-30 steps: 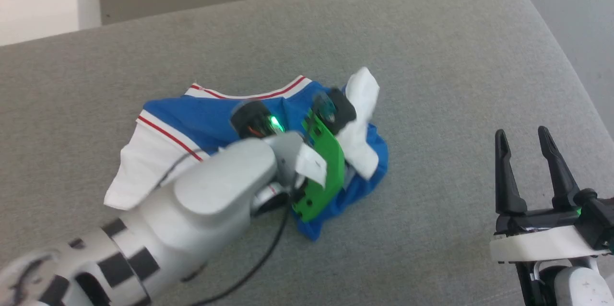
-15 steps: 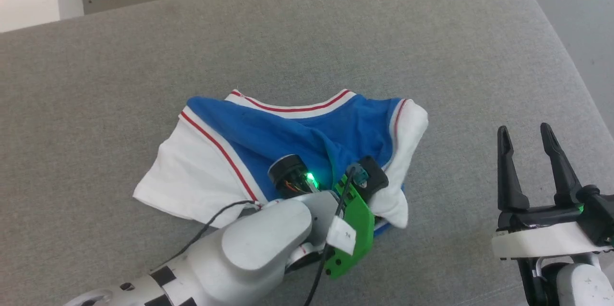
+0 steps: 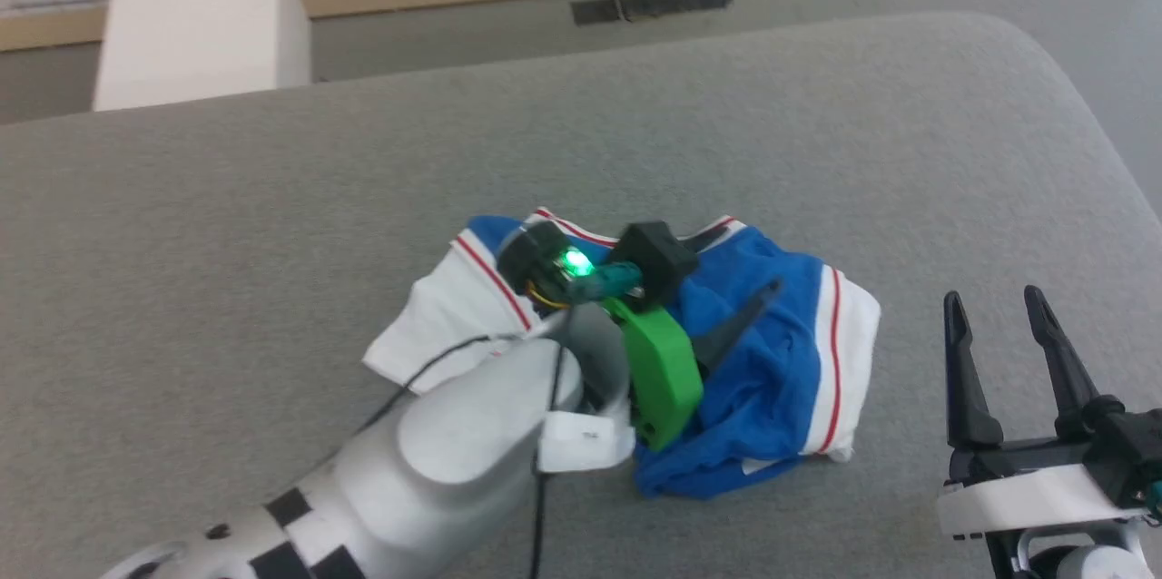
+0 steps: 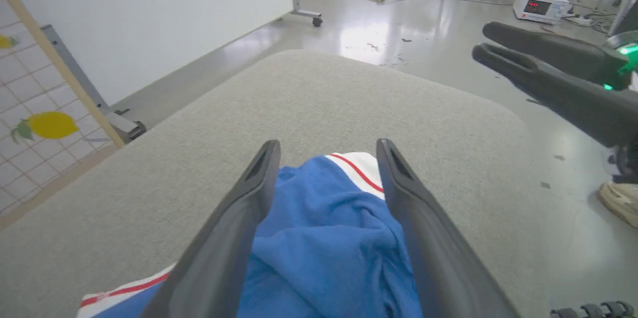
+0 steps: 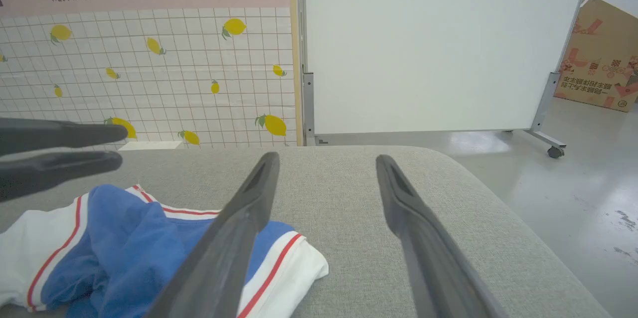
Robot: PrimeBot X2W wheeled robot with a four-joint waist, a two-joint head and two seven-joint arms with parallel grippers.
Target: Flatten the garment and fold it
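Plainly, the main risk sat with the left hand [image 3: 749, 260], whose fingers stood wide apart over the middle of the garment [image 3: 781, 361]. In the left wrist view a hump of blue jersey rose between them, unpinched. If that hand lifted away at a slant, a fingertip could well snag the soft cloth and drag the heap into a tighter knot. If it closed where it was, it would probably pinch several layers at once, so no single edge could be drawn flat. Farther right, the right hand [image 3: 994, 307] stood at the lower right of the head view, fingers spread and empty, apart from the shirt's nearest edge. A pull from there on that edge might slide the whole shirt across the grey upholstered surface [image 3: 272, 243] rather than stretch it, since nothing appeared to pin the far side.

The garment lay crumpled near the middle of that surface, far from flat and not yet folded. At its left a white sleeve [image 3: 436, 325] with a thin red stripe spread out beside the pale forearm [image 3: 472, 434]. The blue body was bunched and creased in the centre. At its right a white band [image 3: 853, 352] edged in red curled over, and a blue flap stuck out toward the near side. No printed number could be seen
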